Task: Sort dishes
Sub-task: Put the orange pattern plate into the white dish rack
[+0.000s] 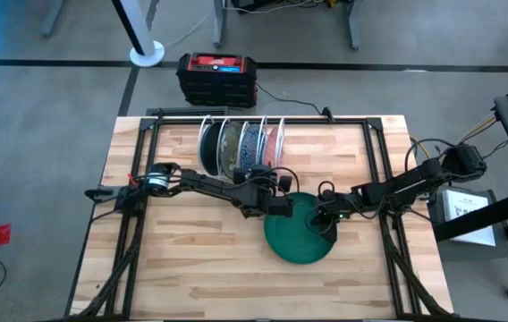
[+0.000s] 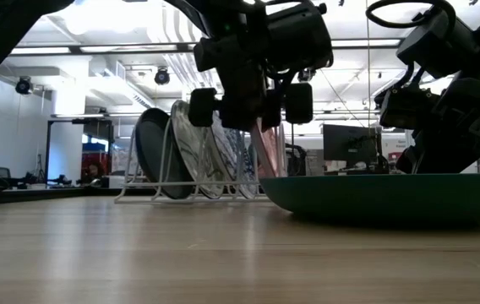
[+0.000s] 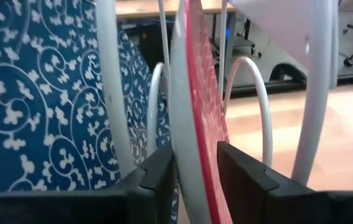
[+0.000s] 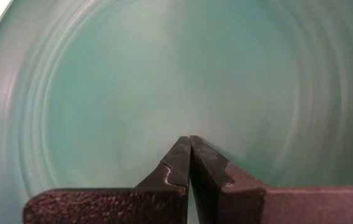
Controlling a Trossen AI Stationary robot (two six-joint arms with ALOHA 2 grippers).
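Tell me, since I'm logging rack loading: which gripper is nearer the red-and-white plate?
Left. The left gripper straddles the red-and-white plate standing in the rack; the right gripper is shut over the green plate.

No legible text, label, brand or number anywhere across the four views.

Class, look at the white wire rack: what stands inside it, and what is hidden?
The white wire rack holds four upright plates: dark, olive, blue-and-white and red-patterned, the last between the left gripper's fingers. Their overlapped faces are hidden.
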